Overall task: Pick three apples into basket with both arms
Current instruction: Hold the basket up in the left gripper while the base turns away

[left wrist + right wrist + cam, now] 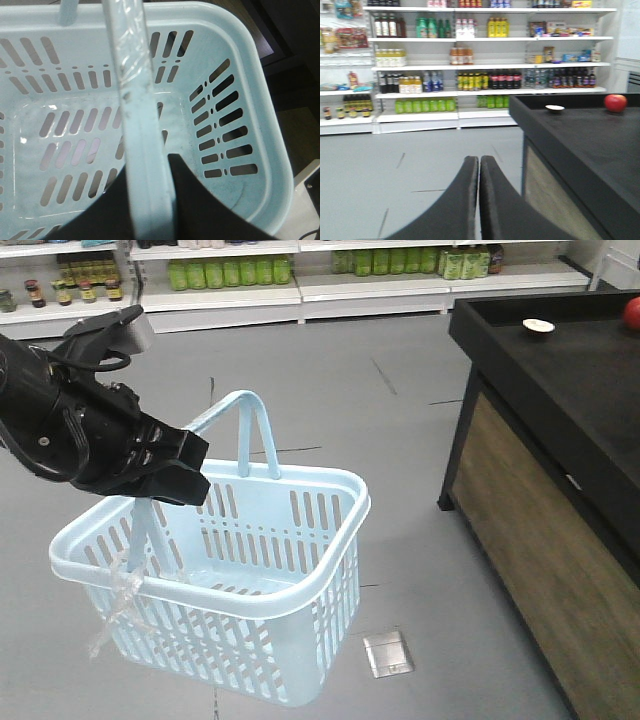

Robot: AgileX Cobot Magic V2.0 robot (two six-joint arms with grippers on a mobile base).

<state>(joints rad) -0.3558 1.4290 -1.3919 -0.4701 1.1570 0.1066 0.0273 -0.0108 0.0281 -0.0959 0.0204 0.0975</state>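
Shop shelves [230, 275] of bottles line the back wall above a grey floor [400, 390]. Left of the desk [570, 390], the left tool [190, 475] is clenched on one handle [145, 150] of the basket [310, 640], which hangs tilted over the floor. Near the desk's far edge lies a small white dish [538, 326], and further right along that edge, one apple [632, 313]. The right tool [479, 159] is clenched, fingers pressed together.

Glossy pale plastic basket [250, 600], matt black counter [560, 360]
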